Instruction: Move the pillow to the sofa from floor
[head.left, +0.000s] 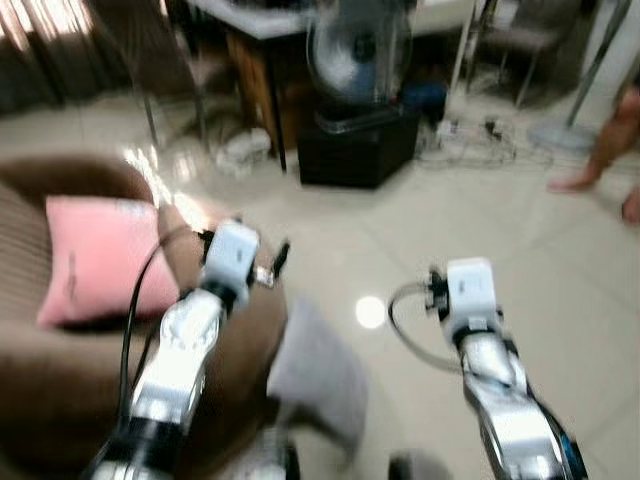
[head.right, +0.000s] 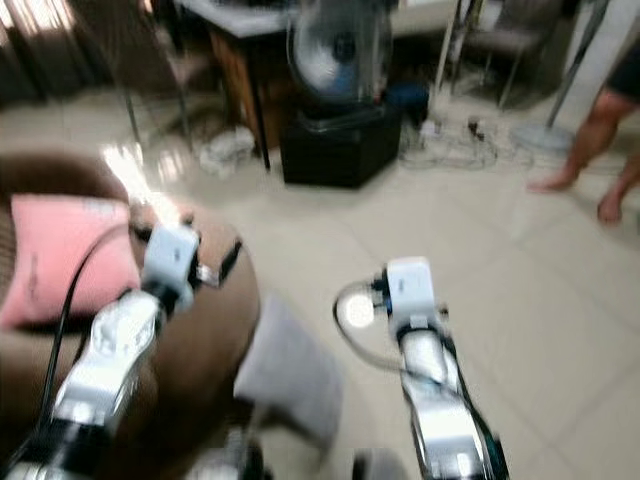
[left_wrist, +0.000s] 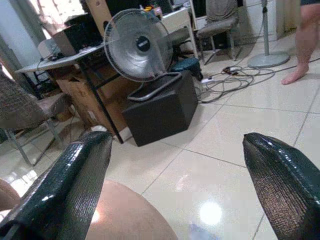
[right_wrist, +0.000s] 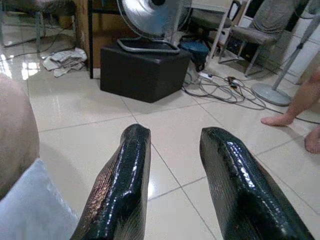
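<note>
A grey pillow (head.left: 320, 375) leans against the side of the brown sofa (head.left: 60, 400), low on the tiled floor between my two arms. A pink pillow (head.left: 100, 255) lies on the sofa seat at the left. My left gripper (left_wrist: 177, 145) is held over the sofa's arm with its fingers wide open and nothing between them. My right gripper (right_wrist: 175, 135) hovers above the floor to the right of the grey pillow (right_wrist: 30, 210), open and empty. The head views are blurred.
A black box (head.left: 360, 145) with a fan (head.left: 358, 45) on it stands ahead, beside a table (head.left: 260, 20). Cables (head.left: 480, 140) lie on the floor to the right of it. A person's bare legs (head.right: 600, 120) are at the far right, next to a stand's base (right_wrist: 272, 92).
</note>
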